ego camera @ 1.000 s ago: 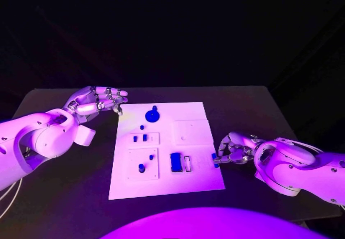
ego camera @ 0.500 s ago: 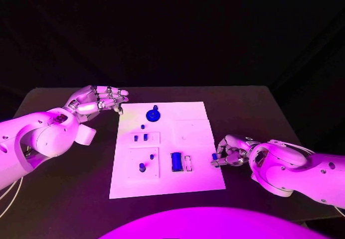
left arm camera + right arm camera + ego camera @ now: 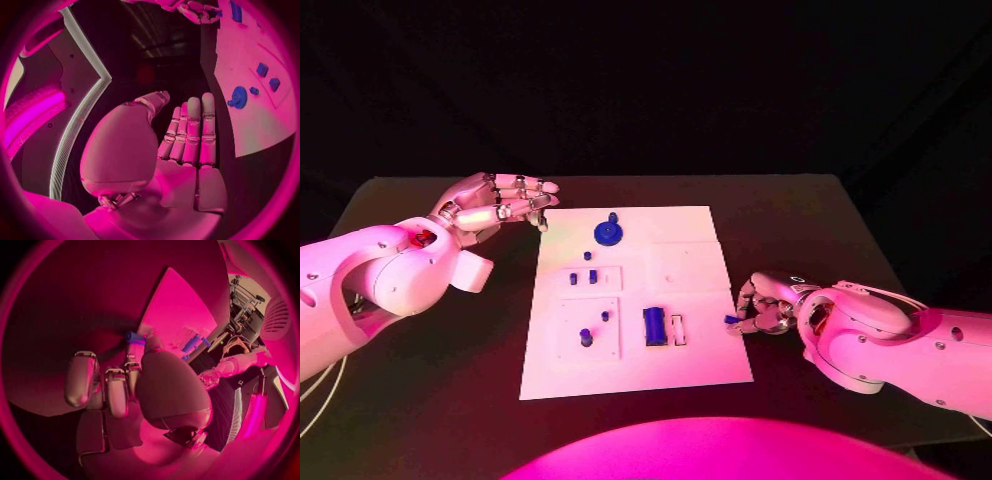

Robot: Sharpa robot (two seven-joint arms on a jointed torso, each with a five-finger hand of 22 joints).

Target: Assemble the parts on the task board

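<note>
The right hand (image 3: 766,311) has moved slightly down by the white board's (image 3: 697,370) right edge, pinching a small blue part (image 3: 731,320) not yet seated, while the left hand (image 3: 495,203) hovers empty, fingers loosely curled, off the far left corner, with several parts seemingly unplaced.

No text, label, brand, number or sign can be read anywhere.
</note>
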